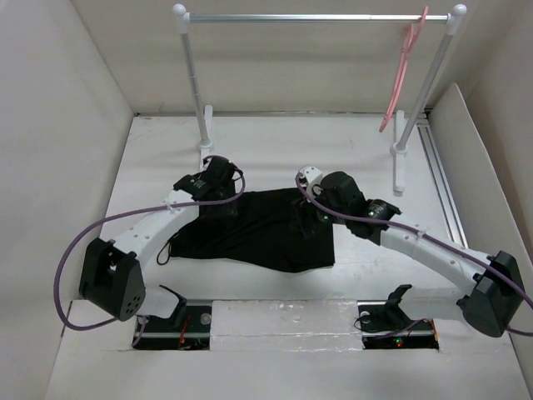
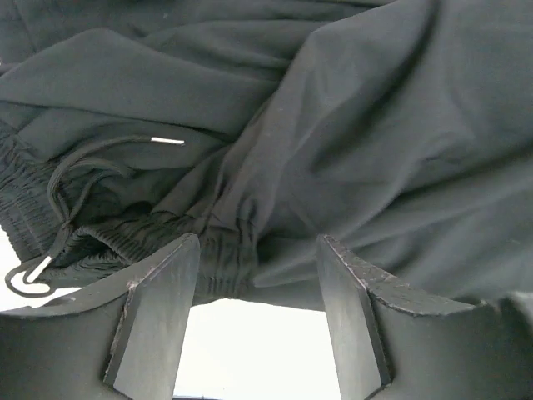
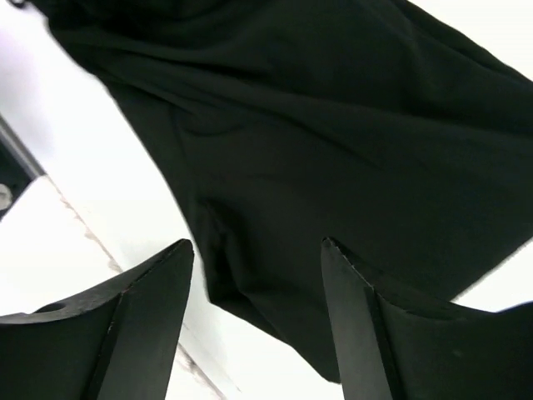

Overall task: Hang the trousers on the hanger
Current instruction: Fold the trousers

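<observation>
The black trousers (image 1: 266,229) lie crumpled on the white table, between the two arms. The pink hanger (image 1: 403,71) hangs by its hook from the right end of the silver rail. My left gripper (image 1: 218,200) is open over the trousers' left edge; in the left wrist view (image 2: 258,250) its jaws straddle the gathered waistband (image 2: 125,242), with the drawstring (image 2: 67,187) at the left. My right gripper (image 1: 306,218) is open over the trousers' right part; in the right wrist view (image 3: 258,254) its jaws stand above a fabric edge (image 3: 250,292).
The silver rail (image 1: 316,17) on two white posts (image 1: 193,75) stands at the back. White walls enclose the table. A metal track (image 1: 441,179) runs along the right side. The arm bases (image 1: 112,279) sit at the near edge.
</observation>
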You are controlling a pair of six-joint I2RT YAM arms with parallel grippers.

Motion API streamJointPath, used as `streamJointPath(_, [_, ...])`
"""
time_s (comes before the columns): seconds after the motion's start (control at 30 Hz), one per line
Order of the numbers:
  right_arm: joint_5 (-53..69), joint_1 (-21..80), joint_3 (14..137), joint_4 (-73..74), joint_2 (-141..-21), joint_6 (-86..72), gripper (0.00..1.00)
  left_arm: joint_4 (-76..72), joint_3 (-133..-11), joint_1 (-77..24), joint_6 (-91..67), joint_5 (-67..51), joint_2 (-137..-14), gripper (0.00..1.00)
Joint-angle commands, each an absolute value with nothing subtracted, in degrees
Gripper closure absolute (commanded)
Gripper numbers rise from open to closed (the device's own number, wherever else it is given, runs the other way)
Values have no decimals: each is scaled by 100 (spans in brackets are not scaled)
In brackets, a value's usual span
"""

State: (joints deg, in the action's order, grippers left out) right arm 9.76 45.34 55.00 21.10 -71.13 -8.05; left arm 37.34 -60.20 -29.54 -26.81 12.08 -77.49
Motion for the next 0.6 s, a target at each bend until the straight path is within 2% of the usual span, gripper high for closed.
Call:
streamJointPath(0.0, [1212, 4307, 5300, 1960, -6821, -616, 31, 3955, -6091, -2944, -2567, 1389, -8014, 45])
streamJointPath(0.13, [1380, 4123, 5080, 2030, -6602, -519, 30, 3938, -6082, -2944, -2602, 1696, -8656, 53])
streamJointPath(0.17, [1389, 4052, 5037, 2065, -6557, -492, 30, 3894, -6073, -2944, -2575, 1748, -8683, 63])
streamJointPath(0.27, [1371, 3859, 4817, 2250, -6329, -413, 28, 3806, -6047, -2620, -2505, 1934, -8736, 100])
streamJointPath(0.4, [1406, 3675, 4413, 2487, -6100, -291, 25, 3718, -6195, -2128, -2487, 1987, -8579, 100])
streamJointPath(0.47, [1415, 3674, 4167, 2619, -6091, -238, 34, 3639, -6249, -1847, -2444, 1838, -8430, 100])
streamJointPath(0.5, [1415, 3674, 4088, 2654, -6108, -185, 50, 3560, -6284, -1750, -2374, 1715, -8350, 100])
streamJointPath(0.57, [1371, 3727, 3895, 2689, -6143, -167, 67, 3551, -6328, -1416, -2294, 1591, -8350, 100])
